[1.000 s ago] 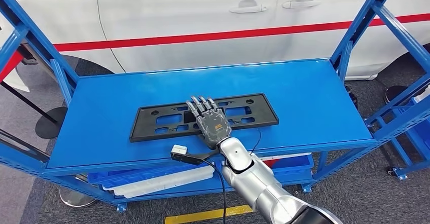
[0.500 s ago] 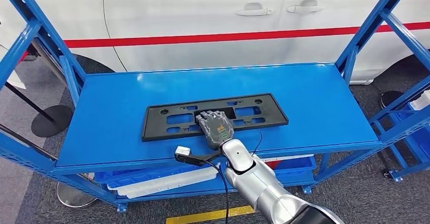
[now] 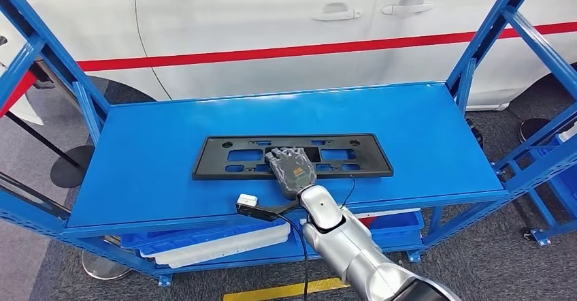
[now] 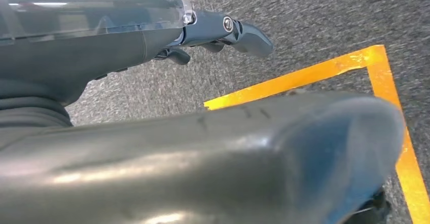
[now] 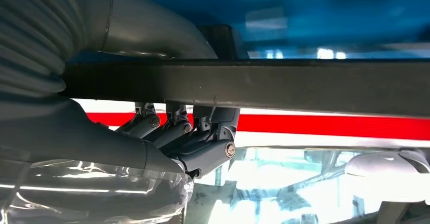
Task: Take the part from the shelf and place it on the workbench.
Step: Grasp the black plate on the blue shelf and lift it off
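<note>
Left hand (image 4: 223,31): hanging over grey carpet beside a yellow floor line (image 4: 304,77); fingers are held open with nothing between them, and a dark blurred body part is hiding much of the wrist view.
Bins (image 3: 211,240): blue and white trays are lying on the lower level, mostly hidden under the top shelf.
Shelf (image 3: 156,144): the blue top board is carrying the part; its frame posts are running out of the picture on both sides.
Part (image 3: 224,158): the flat black slotted plate is lying across the middle of the shelf, near its front edge.
Right hand (image 3: 291,168): gripping the part's near edge at its middle; in the wrist view the fingers (image 5: 203,133) are clamping the plate's edge, fingertips hidden behind it.
Car (image 3: 272,28): white with a red stripe, standing behind the shelf, cut off above.
</note>
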You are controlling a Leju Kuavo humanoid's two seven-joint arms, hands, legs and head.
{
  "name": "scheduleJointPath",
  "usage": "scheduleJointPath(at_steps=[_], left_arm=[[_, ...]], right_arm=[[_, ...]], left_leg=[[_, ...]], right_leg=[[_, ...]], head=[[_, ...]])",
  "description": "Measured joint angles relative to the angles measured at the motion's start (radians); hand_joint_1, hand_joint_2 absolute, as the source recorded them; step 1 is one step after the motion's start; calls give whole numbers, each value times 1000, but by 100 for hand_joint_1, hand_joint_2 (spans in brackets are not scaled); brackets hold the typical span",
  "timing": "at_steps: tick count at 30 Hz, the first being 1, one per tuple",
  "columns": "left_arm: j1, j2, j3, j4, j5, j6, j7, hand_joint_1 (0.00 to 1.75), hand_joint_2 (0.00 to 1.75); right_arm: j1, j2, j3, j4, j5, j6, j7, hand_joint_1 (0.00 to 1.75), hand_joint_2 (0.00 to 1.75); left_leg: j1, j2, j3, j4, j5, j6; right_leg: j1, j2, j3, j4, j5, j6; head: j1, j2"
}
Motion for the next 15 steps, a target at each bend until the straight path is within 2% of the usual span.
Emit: scheduleJointPath(at_steps=[1, 2, 3, 4, 5, 7, 9, 10, 13, 14, 15], left_arm=[[0, 0, 0, 0, 0, 1, 0, 0, 0], [0, 1, 0, 0, 0, 2, -1, 0, 0], [0, 1, 0, 0, 0, 5, -3, 0, 0], [-1, 2, 0, 0, -1, 7, -5, 0, 44], [-1, 2, 0, 0, -2, 10, -8, 0, 87], [-1, 2, 0, 0, -2, 14, -15, 0, 175], [0, 2, 0, 0, 0, 16, -22, 0, 175], [1, 2, 0, 0, 2, 16, -26, 0, 175], [1, 2, 1, 0, 9, 15, -33, 0, 175], [2, 2, 1, 0, 11, 14, -34, 0, 175], [2, 2, 2, 0, 13, 14, -35, 0, 175]], right_arm=[[4, -1, -3, -11, -2, -4, -4, 175, 175], [8, -1, -7, -23, -4, -9, -8, 175, 175], [11, -2, -11, -39, -5, -17, -10, 175, 175], [15, -4, -15, -59, -7, -26, -14, 175, 175], [20, -6, -19, -84, -10, -36, -18, 175, 175], [34, -11, -25, -142, -14, -49, -27, 175, 175], [53, -19, -29, -213, -19, -57, -37, 175, 175], [62, -24, -31, -256, -24, -60, -44, 175, 175], [88, -41, -35, -393, -45, -60, -61, 175, 175], [96, -47, -35, -435, -51, -56, -64, 175, 175], [104, -53, -35, -476, -57, -52, -66, 175, 175]], left_leg=[[1, 0, 21, -47, 33, 0], [3, 0, 54, -120, 72, 0], [2, 0, 87, -189, 99, 2], [1, 0, 110, -239, 115, 6], [0, -1, 120, -265, 119, 11], [-3, -2, 119, -270, 118, 23], [0, -1, 120, -276, 122, 36], [1, 0, 120, -279, 125, 43], [1, 0, 118, -281, 127, 50], [0, 0, 119, -281, 126, 51], [0, 0, 120, -280, 125, 51]], right_leg=[[0, 1, 1, 1, -1, 2], [-1, 3, 3, 4, -3, 4], [1, 4, 2, 7, -6, 9], [3, 6, 0, 11, -8, 13], [5, 7, -2, 14, -9, 18], [6, 8, -6, 14, -7, 27], [3, 7, -13, 30, -22, 38], [2, 7, -29, 64, -45, 42], [-1, 5, -121, 255, -137, 50], [-1, 5, -143, 297, -145, 51], [-2, 4, -149, 305, -135, 51]], head=[[0, 0], [0, 0], [0, 0], [0, 0], [0, 0], [0, 0], [0, 0], [0, 0], [0, 0], [0, 0], [0, 0]])
